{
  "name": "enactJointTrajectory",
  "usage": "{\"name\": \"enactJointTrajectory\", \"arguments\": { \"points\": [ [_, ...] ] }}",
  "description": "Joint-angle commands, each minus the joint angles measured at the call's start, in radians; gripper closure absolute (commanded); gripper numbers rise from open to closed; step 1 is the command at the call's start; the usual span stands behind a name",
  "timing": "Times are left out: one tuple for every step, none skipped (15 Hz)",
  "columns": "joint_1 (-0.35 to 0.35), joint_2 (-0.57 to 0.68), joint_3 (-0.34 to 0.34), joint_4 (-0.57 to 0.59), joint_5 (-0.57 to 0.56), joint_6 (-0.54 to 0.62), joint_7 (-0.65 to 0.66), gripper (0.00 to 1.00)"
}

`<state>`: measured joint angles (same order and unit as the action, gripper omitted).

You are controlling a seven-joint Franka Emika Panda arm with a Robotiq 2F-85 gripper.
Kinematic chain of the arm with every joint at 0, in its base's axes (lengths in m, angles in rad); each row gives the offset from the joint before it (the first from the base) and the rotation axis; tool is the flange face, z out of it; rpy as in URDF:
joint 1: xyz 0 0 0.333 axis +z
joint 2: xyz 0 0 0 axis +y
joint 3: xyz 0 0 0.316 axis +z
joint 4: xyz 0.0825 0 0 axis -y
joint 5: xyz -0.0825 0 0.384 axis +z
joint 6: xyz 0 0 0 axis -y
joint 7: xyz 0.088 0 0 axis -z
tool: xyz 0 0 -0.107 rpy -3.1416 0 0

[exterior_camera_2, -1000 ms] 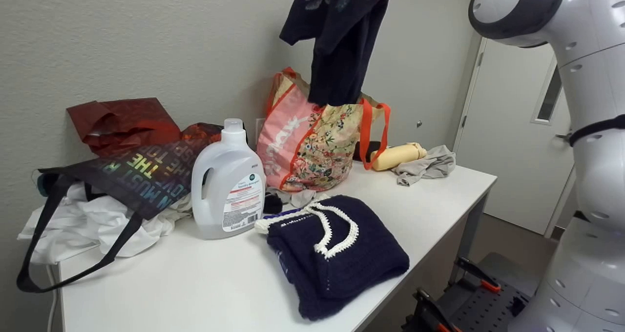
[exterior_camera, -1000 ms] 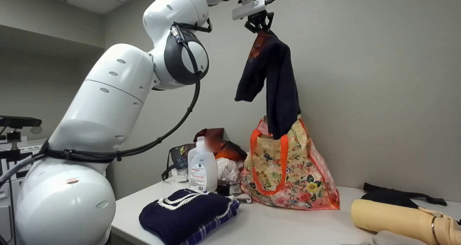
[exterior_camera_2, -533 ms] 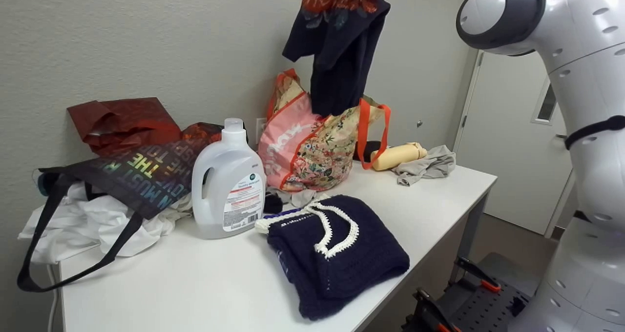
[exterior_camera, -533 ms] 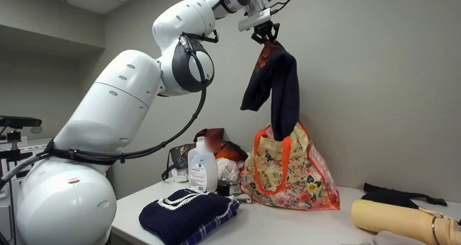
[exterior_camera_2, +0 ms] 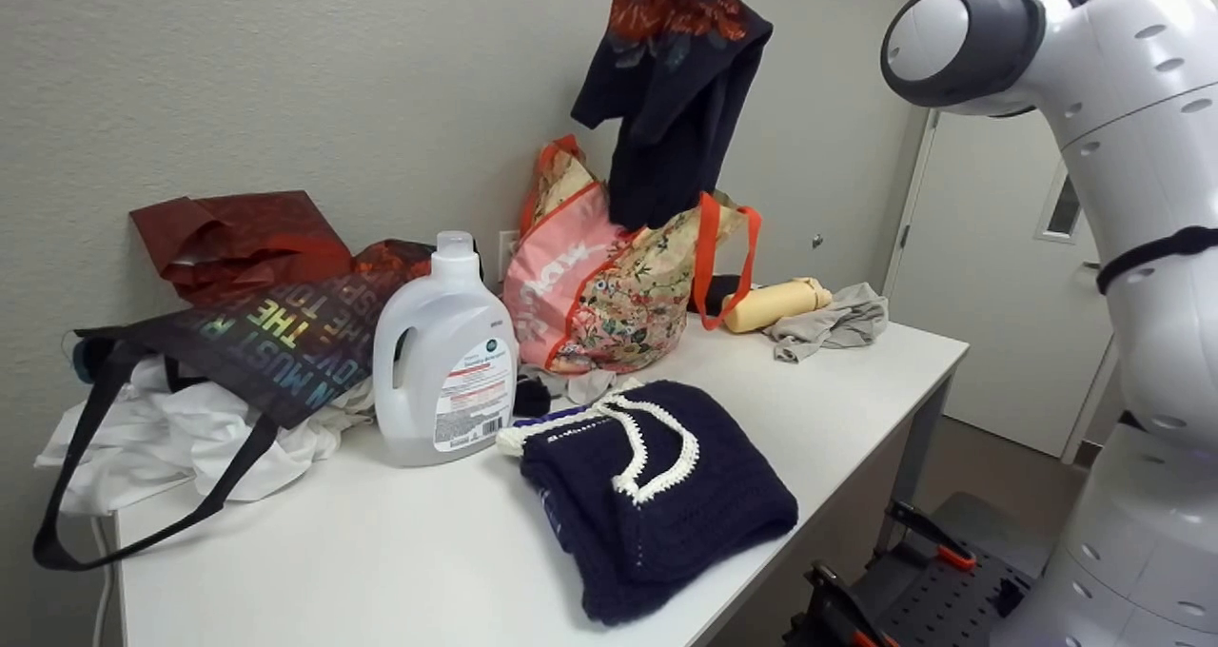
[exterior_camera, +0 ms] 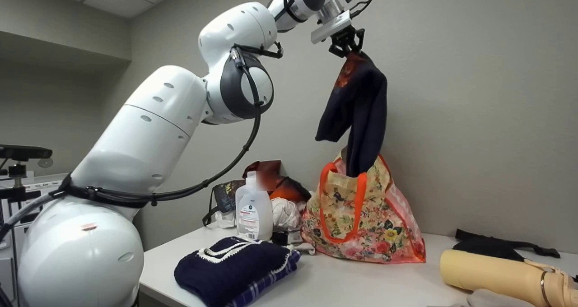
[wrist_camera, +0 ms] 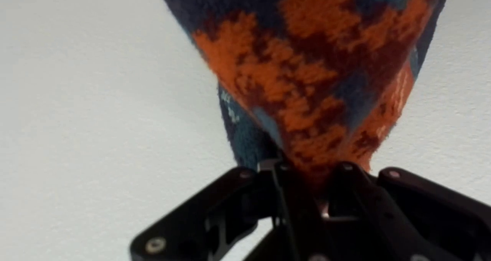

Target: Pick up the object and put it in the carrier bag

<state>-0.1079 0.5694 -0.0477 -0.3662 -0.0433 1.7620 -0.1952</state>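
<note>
My gripper (exterior_camera: 350, 53) is shut on the rust-red patterned end of the dark navy garment (exterior_camera: 366, 101). In the wrist view the orange-and-navy cloth (wrist_camera: 318, 73) is pinched between the fingertips (wrist_camera: 315, 172). The garment (exterior_camera_2: 680, 95) hangs limp in both exterior views, with a shorter part to one side. Its longest part reaches down to the mouth of the carrier bag (exterior_camera: 365, 212). I cannot tell how much of it is inside the rim. The floral bag (exterior_camera_2: 623, 295) stands upright by the wall, orange-red handles at its front. The gripper is out of view in an exterior view.
A folded navy cloth with white trim (exterior_camera: 239, 264) lies at the table's front. A detergent bottle (exterior_camera_2: 447, 362) and a dark printed bag (exterior_camera_2: 295, 343) stand beside the carrier bag. A tan bottle (exterior_camera: 492, 273), a black cloth (exterior_camera: 487, 246) and a grey cloth (exterior_camera_2: 837, 319) lie on its other side.
My gripper has moved down and toward the bag's mouth, carrying the garment. The garment hangs lower, and the bag's rim and handle have shifted slightly.
</note>
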Motion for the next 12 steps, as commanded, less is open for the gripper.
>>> {"name": "enactJointTrajectory", "arguments": {
  "points": [
    [0.015, -0.032, -0.034, 0.001, -0.06, 0.076, 0.011, 0.91],
    [0.016, -0.034, -0.042, 0.002, -0.076, 0.096, 0.015, 0.92],
    [0.019, -0.034, -0.053, 0.002, -0.094, 0.114, 0.019, 0.92],
    [0.02, -0.034, -0.065, 0.002, -0.114, 0.134, 0.021, 0.92],
    [0.021, -0.032, -0.079, 0.002, -0.135, 0.155, 0.024, 0.92],
    [0.02, -0.032, -0.089, 0.002, -0.151, 0.169, 0.026, 0.92],
    [0.019, -0.031, -0.1, 0.002, -0.166, 0.184, 0.027, 0.92],
    [0.019, -0.03, -0.108, 0.002, -0.179, 0.193, 0.027, 0.92],
    [0.02, -0.028, -0.118, 0.002, -0.193, 0.204, 0.028, 0.92],
    [0.021, -0.028, -0.121, 0.002, -0.198, 0.202, 0.021, 0.92],
    [0.023, -0.028, -0.122, 0.002, -0.203, 0.199, 0.017, 0.92],
    [0.028, -0.026, -0.121, 0.002, -0.204, 0.189, 0.013, 0.92]
  ]
}}
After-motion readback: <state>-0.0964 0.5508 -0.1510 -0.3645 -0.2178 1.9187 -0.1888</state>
